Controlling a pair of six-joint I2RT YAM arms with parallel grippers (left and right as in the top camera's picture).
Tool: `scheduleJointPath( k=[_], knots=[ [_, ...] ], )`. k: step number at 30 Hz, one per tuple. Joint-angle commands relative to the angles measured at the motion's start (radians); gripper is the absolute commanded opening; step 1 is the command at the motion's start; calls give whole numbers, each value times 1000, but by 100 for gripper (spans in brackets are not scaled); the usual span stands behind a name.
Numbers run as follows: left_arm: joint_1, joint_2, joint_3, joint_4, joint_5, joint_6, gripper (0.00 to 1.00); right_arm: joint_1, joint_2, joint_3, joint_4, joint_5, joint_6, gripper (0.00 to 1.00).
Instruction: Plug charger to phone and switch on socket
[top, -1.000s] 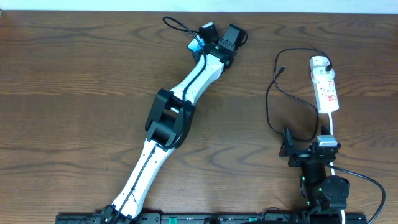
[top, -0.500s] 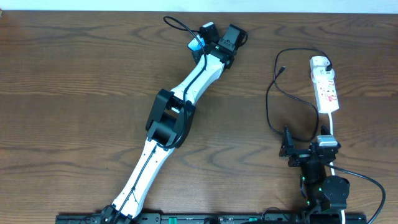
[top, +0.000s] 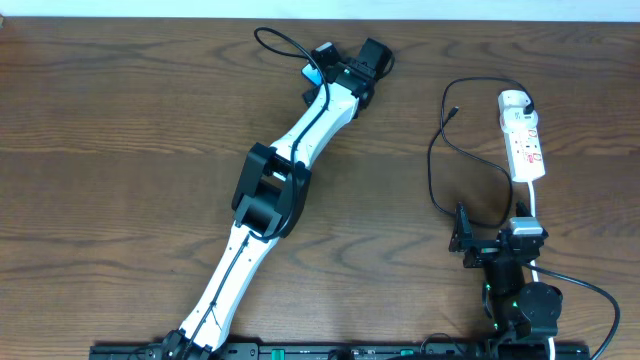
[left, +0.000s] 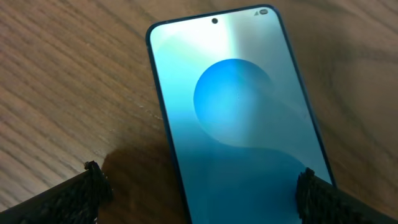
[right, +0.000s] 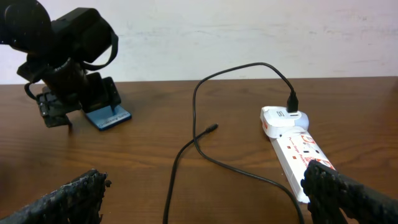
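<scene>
Shifted slightly toward the lower left of the overhead frame since half a second ago, meaning the left gripper (top: 322, 62) above the phone (top: 312, 72) at top centre. No change at lower right. Visible only from the left wrist: jaws spread wide to either side of the phone, flat and screen-up on the desk (left: 68, 81). Visible only from the right wrist: right gripper (right: 202, 180) jaws spread, pinching nothing. At right, charger (right: 196, 99) plugged into the upper end of the socket (right: 298, 149), with connector tip (right: 213, 127) loose at centre frame, well apart from the phone.
</scene>
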Motion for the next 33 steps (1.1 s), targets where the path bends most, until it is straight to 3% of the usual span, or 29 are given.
scheduleJointPath(
  k=[1, 4, 13, 19, 24, 33],
  knots=[
    [11, 224, -124, -104, 257, -14, 100, -5, -5, -1, -5, 11, -15, 99],
    [13, 198, -112, -121, 250, 48, 98, -5, -5, -1, -5, 11, -15, 99],
    [32, -18, -99, -197, 163, 74, 98, -5, -5, -1, -5, 11, -15, 99],
    [95, -201, -45, -194, 282, 114, 98, -5, -5, -1, -5, 11, -15, 99],
    [141, -216, 79, -193, 407, 96, 98, -5, -5, -1, -5, 11, -15, 99],
    [126, -213, 112, -152, 421, 113, 98, -5, -5, -1, -5, 11, -15, 99]
  ],
)
